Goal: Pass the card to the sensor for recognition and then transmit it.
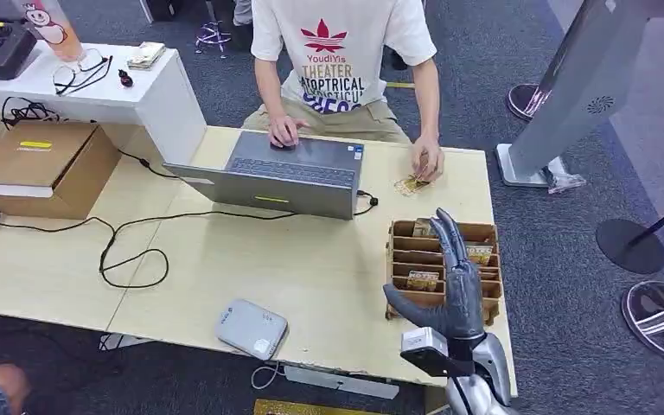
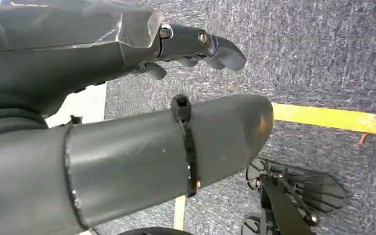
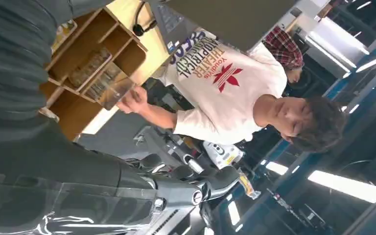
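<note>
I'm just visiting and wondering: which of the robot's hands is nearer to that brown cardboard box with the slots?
The right. The right hand hovers over the cardboard box at the table's right end, fingers apart and holding nothing. The left hand hangs over the grey carpet with its yellow line, away from the table.

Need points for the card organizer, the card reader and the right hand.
card organizer (image 1: 487, 232): head view, far rim of the brown slotted box.
card reader (image 1: 251, 328): head view, middle of its grey top.
right hand (image 1: 456, 290): head view, back of the hand.
</note>
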Tool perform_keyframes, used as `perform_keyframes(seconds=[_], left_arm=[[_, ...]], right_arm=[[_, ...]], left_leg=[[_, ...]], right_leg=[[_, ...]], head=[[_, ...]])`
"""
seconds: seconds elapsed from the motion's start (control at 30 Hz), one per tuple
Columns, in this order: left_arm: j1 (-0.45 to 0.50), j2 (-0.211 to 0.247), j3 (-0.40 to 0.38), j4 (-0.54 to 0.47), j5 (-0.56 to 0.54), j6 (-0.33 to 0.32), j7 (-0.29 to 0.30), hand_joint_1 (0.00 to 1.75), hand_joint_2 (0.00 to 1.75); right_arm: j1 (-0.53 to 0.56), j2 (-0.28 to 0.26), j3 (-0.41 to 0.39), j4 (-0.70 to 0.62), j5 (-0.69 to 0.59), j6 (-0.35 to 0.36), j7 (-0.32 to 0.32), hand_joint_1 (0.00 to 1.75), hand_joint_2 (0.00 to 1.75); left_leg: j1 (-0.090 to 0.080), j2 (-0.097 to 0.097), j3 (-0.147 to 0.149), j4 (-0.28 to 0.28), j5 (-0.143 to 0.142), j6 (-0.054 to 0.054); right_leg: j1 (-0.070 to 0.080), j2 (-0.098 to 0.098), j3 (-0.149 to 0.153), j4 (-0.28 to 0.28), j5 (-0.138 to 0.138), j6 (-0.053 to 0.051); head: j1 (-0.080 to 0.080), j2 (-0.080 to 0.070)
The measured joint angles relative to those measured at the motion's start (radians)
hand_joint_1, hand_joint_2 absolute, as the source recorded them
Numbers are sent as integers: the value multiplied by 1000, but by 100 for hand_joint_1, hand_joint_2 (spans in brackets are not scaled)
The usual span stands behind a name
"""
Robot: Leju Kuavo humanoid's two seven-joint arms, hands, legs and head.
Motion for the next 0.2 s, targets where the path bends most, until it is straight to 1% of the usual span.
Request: perform_keyframes(seconds=[0.1,0.2], left_arm=[[1,0,4,0,0,0,-5,0,0],[3,0,11,0,0,-3,-8,0,0]], right_arm=[[29,0,-4,-23,-32,6,2,0,175],[64,0,-21,-41,-104,30,-14,0,175]], left_leg=[[0,0,0,0,0,0],[0,0,0,0,0,0]], right_leg=[[0,0,0,0,0,0],[0,0,0,0,0,0]], head=[[0,0],[0,0]])
